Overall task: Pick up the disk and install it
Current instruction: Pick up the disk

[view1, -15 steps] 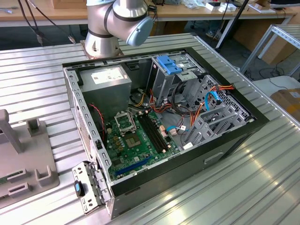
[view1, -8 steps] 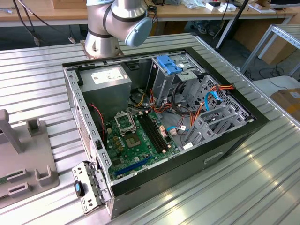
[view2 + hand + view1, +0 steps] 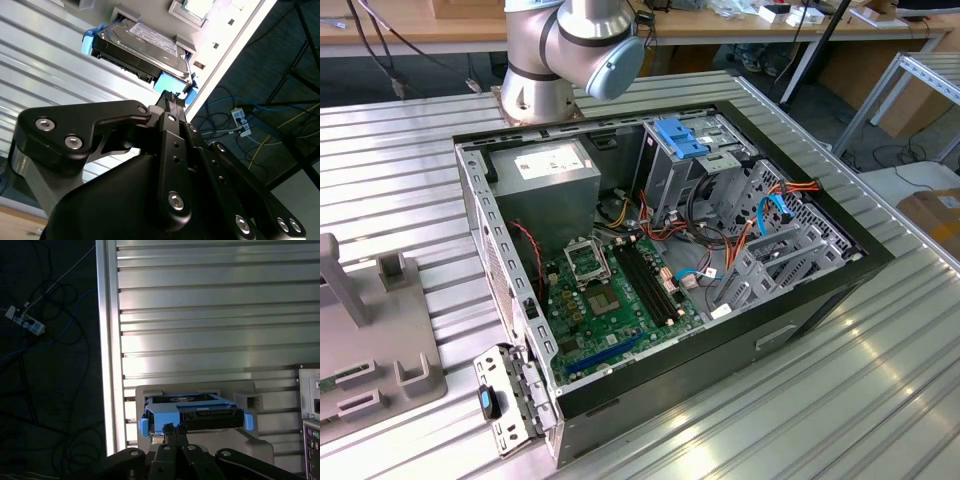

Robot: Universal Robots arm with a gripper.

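My black two-finger gripper (image 3: 170, 429): jaws pulled narrow, tips over the grey-metal hard disk (image 3: 195, 412) with its bright blue plastic frame. Can't tell if they're pinching it. It stands upright in a pale grey plastic holder (image 3: 250, 401) on the ribbed aluminium table (image 3: 210, 315), close to the table's edge.

A ribbed metal table (image 3: 840, 400) bears an open computer case (image 3: 800, 318), with a grey fixture (image 3: 370, 350) at eight o'clock of it.
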